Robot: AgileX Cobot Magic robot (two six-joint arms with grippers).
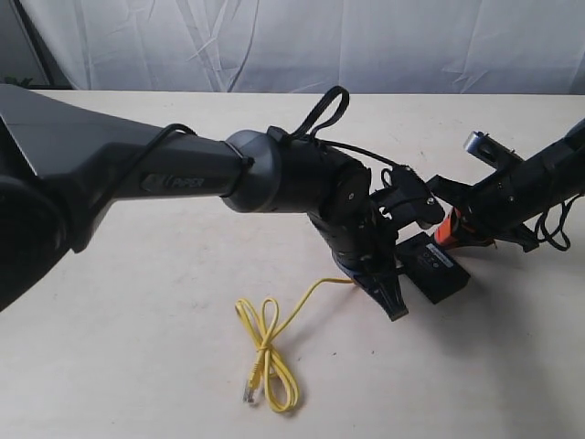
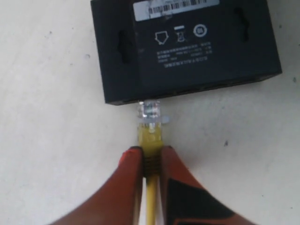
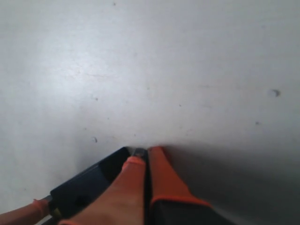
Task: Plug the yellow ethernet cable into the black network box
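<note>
Clearly, one cable (image 2: 151, 136), pinched by the left hand (image 2: 151, 152), touched one box (image 2: 187, 47); the right hand (image 3: 142, 157) lay closed beside it.

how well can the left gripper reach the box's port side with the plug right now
Probably yes: the left gripper is shut on the yellow ethernet cable just behind its clear plug, whose tip meets the side of the black network box, nothing between. Port alignment is unclear.

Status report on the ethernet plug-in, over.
Left pincer shut on yellow ethernet cable behind clear plug. Plug at black network box's port side, not seated. Right pincer shut, at the box. Nothing blocking the port.
</note>
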